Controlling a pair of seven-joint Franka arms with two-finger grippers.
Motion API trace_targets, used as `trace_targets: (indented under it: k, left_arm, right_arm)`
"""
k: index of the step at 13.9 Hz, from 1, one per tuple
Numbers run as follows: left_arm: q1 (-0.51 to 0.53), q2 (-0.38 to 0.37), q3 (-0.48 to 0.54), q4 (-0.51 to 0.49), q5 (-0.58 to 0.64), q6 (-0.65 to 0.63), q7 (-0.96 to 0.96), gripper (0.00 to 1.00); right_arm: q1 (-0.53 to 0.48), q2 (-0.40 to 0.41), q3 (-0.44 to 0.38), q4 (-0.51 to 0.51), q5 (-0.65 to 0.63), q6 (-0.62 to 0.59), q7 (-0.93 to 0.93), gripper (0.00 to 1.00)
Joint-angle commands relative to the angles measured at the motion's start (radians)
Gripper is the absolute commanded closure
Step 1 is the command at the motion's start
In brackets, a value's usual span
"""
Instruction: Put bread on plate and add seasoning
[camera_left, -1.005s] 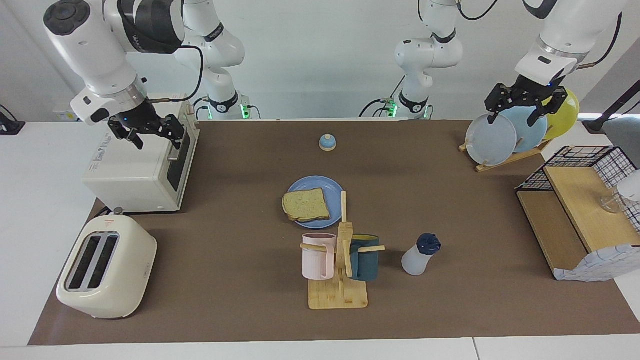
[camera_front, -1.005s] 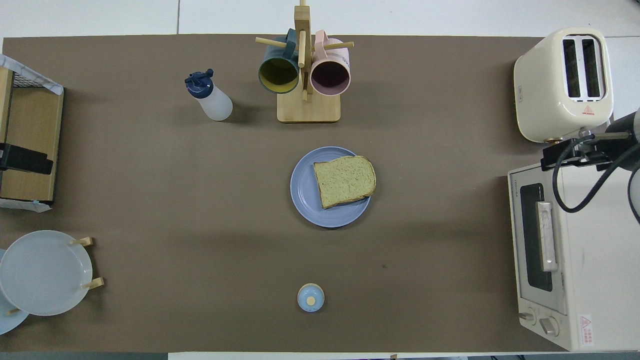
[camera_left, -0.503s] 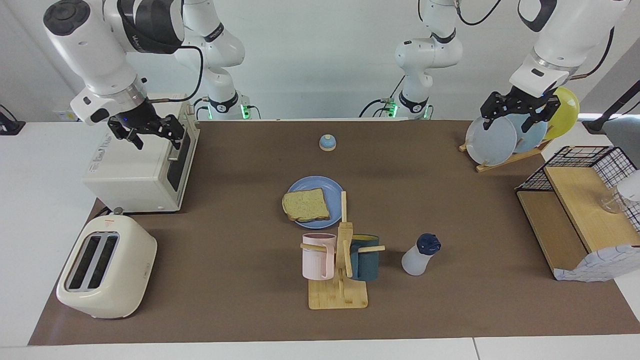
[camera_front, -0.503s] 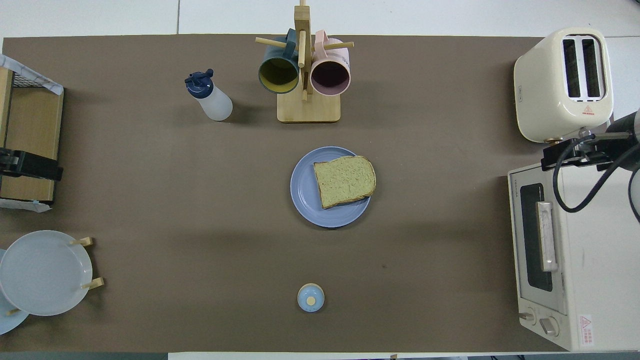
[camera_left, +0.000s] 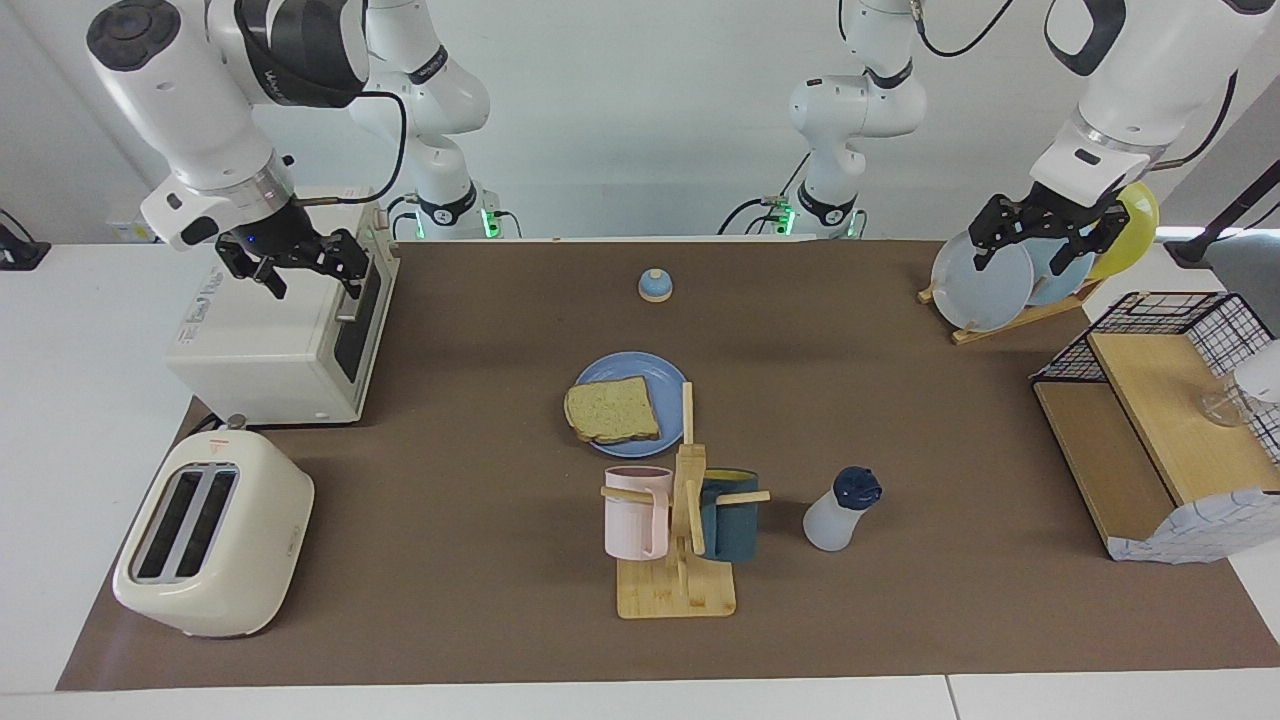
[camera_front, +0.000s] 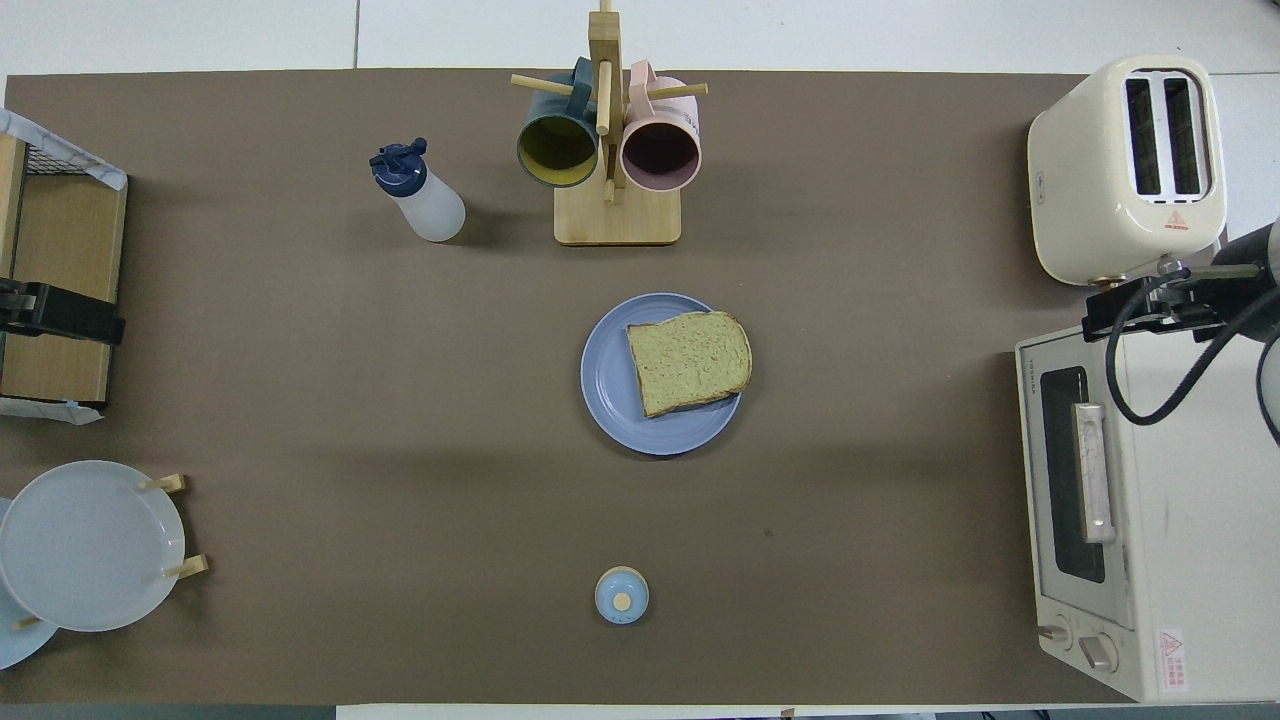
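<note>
A toaster (camera_left: 205, 535), toaster oven (camera_left: 280, 330), mug rack (camera_left: 680, 520), bell (camera_left: 654, 285) and wire shelf (camera_left: 1165, 420) stand on the table.

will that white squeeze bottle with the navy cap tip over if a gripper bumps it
Probably yes. The seasoning bottle stands free on the mat beside the mug rack, taller than its base is wide, so a high nudge could topple it. Its translucent plastic body looks light and may flex when squeezed. On its side, the round body would likely roll.

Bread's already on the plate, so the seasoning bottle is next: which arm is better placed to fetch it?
Left, probably. The seasoning bottle stands toward the left arm's end, and the open left gripper hangs over the wire shelf there. The open right gripper is over the toaster oven.
</note>
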Motion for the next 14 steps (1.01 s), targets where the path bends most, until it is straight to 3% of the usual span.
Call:
trace_targets:
  k: [1,5,14]
  left_arm:
    - [0.027,0.000,-0.022,0.015,-0.025,-0.019,-0.007,0.00]
    - [0.081,0.000,-0.071,0.015,-0.026,-0.017,-0.005,0.00]
    - [0.076,-0.017,-0.061,-0.002,-0.067,-0.011,-0.060,0.00]
  right_arm:
    - [-0.019,-0.015,0.011,-0.011,-0.002,0.000,-0.023,0.00]
    - [-0.017,-0.015,0.011,-0.011,-0.002,0.000,-0.023,0.00]
    - [-0.017,-0.015,0.011,-0.011,-0.002,0.000,-0.023,0.00]
